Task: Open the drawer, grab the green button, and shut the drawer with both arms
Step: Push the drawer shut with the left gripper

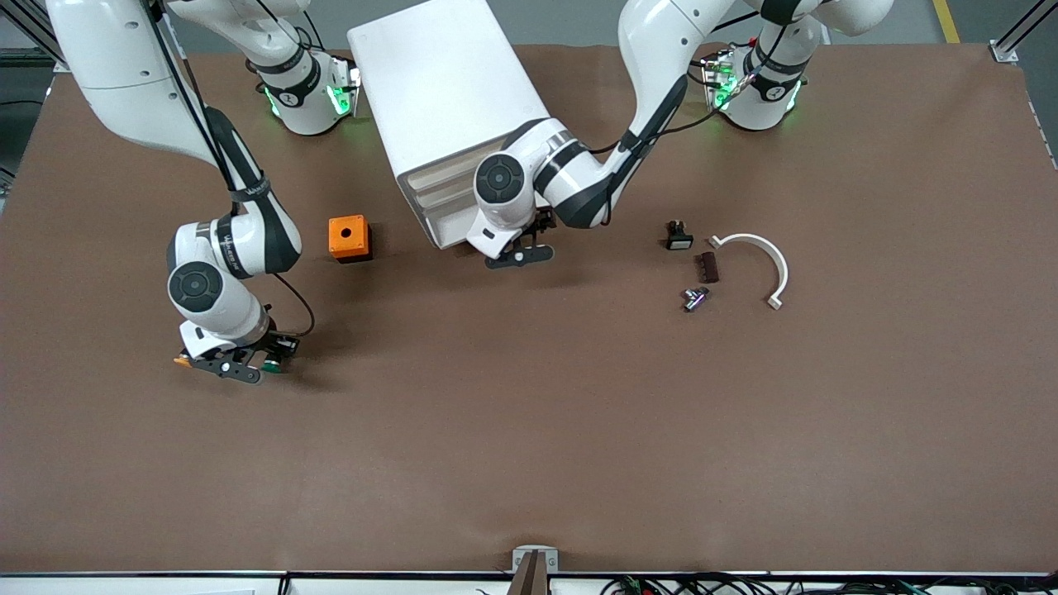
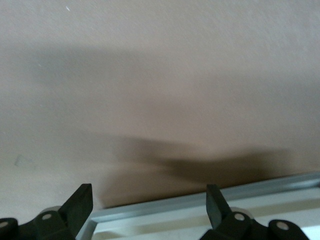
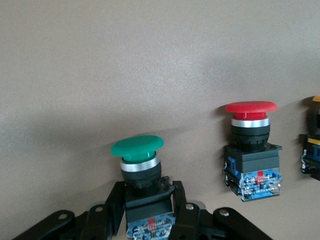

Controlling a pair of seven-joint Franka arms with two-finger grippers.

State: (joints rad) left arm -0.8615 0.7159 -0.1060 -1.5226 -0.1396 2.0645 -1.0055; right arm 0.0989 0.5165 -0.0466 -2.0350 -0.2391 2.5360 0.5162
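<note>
My right claw (image 3: pixel 150 212) is clenched on the green button (image 3: pixel 137 148), low near the table's (image 1: pixel 529 430) right-arm edge, while my left claw (image 2: pixel 150 212) hangs released before the drawer (image 1: pixel 438 186), presumably ready to shut it

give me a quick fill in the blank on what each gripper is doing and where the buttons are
1. The right gripper is shut on the button with the ____ cap.
2. The left gripper, just in front of the cabinet, has its fingers ____.
3. In the right wrist view, the button standing beside the held one, the red button, has a ____ cap.
4. The box with a hole in its top is ____ in colour.

Missing words: green; open; red; orange
</note>
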